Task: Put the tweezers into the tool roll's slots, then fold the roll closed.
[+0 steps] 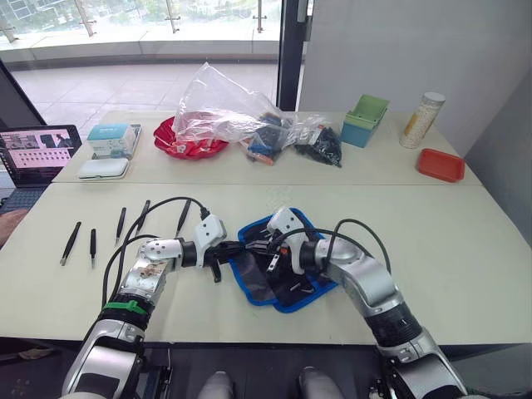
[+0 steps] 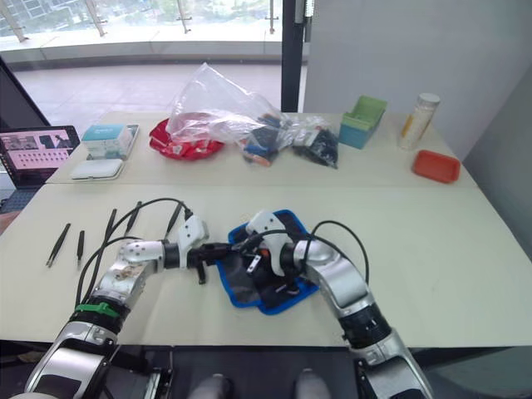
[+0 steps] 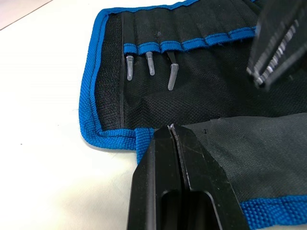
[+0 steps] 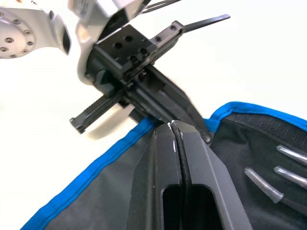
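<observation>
Tweezers, five slim black pointed metal ones [image 1: 71, 243], lie in a loose row on the pale surface [image 1: 465, 241] at the left of the head-camera frame, well apart from the roll, with a black cable looping over the ones nearest it. The black fabric tool roll with its bright blue border [image 1: 249, 229] lies open at the lower centre of the frame, between the two arms. In the left wrist view, its row of narrow black fabric slots [image 3: 192, 28] runs across the top of the inner face under a blue stripe, and three clear-capped tips [image 3: 149, 62] poke out of the slots near the upper left. A flap of the roll is folded over the lower part of the inner face. The left gripper [image 3: 173, 128] has its jaws pressed together on the edge of that flap, right beside the blue border. The right gripper [image 4: 171, 125] also has its jaws closed, tips above the roll's black inner face and clear of the left gripper's fingers. Behind, a clear plastic bag [image 1: 224, 104] lies over a red dish [image 1: 170, 141], with a green box [image 1: 366, 120] to the right.
</observation>
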